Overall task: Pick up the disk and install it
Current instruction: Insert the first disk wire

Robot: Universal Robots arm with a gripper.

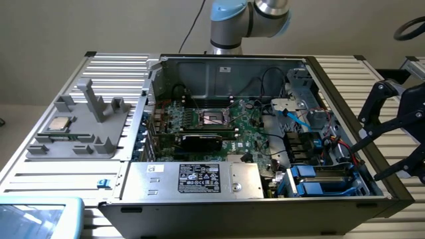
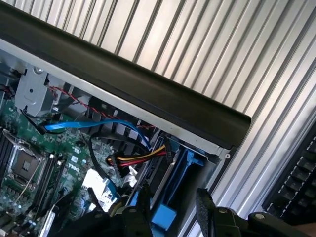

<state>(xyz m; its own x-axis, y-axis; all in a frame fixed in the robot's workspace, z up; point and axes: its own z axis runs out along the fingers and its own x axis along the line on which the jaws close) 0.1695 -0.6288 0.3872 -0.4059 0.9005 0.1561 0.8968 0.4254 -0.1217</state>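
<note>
While empty, end effector [image 1: 365,163] near cables [image 2: 140,157]

One computer case [image 1: 252,215], one motherboard [image 1: 249,127], one power supply [image 1: 166,181], one grey fixture [image 1: 73,149], one chip [image 1: 59,123].

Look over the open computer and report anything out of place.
A power plug on red, yellow and black wires and a blue cable lie loose inside the case, seemingly plugged into no drive. Nothing looks spilled or broken.

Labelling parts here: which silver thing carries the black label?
The large silver box inside the case; the small silver chip lies outside, on the grey stand.
</note>
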